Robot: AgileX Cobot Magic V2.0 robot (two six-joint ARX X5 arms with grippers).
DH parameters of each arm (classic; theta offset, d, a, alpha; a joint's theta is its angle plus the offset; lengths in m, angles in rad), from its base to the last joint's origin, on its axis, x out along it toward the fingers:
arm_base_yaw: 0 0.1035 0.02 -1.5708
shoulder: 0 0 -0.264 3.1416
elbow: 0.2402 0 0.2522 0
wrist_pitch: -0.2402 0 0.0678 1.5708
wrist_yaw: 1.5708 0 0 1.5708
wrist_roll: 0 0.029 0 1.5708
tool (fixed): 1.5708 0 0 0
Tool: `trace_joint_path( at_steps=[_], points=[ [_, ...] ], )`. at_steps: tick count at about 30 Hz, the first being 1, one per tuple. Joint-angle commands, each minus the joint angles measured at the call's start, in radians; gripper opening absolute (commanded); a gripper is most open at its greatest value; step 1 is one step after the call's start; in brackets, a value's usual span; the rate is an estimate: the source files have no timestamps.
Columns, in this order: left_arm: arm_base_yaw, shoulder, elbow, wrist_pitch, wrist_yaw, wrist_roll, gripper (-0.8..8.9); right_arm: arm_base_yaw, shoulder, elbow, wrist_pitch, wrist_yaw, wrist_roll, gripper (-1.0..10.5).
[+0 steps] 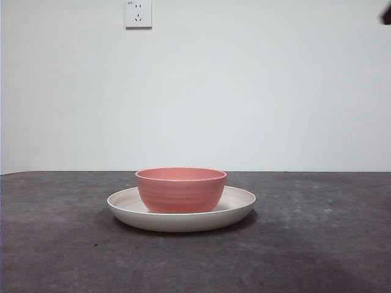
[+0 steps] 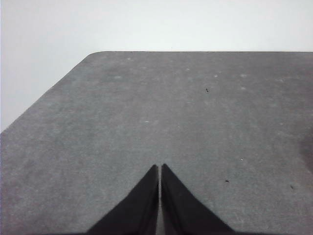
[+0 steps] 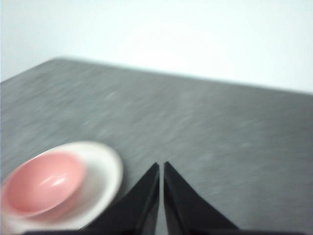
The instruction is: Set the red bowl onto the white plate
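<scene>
The red bowl (image 1: 181,190) stands upright inside the white plate (image 1: 238,204) at the middle of the dark table. In the right wrist view, which is blurred, the red bowl (image 3: 43,182) rests in the white plate (image 3: 105,169) beside and apart from my right gripper (image 3: 161,165), which is shut and holds nothing. My left gripper (image 2: 160,167) is shut over bare table, with neither dish in its view. A black arm tip (image 1: 386,14) shows at the front view's top right corner.
A white wall socket (image 1: 138,13) sits high on the pale back wall. The grey table (image 2: 146,107) ends in a far edge and a rounded corner in the left wrist view.
</scene>
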Motion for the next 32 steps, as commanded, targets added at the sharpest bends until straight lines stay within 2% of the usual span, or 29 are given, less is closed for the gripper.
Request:
trace_joint_path(
  at_steps=[1, 8, 19, 25, 32],
  points=[
    [0.002, -0.001, -0.02, -0.007, -0.002, -0.003, 0.09, -0.064, -0.086, -0.092, 0.069, 0.008, 0.0, 0.1],
    [0.002, -0.001, -0.02, -0.007, -0.002, -0.003, 0.09, -0.144, -0.274, -0.284, 0.098, 0.109, 0.005, 0.1],
    [0.002, -0.001, -0.02, -0.007, -0.002, -0.002, 0.09, -0.15, -0.433, -0.444, 0.105, 0.112, 0.017, 0.1],
    [0.002, -0.001, -0.02, -0.007, -0.002, -0.002, 0.09, -0.155, -0.469, -0.481, 0.103, 0.111, 0.06, 0.1],
    [0.002, -0.001, -0.02, -0.007, -0.002, -0.002, 0.09, -0.158, -0.469, -0.484, 0.003, 0.113, 0.065, 0.1]
  ],
)
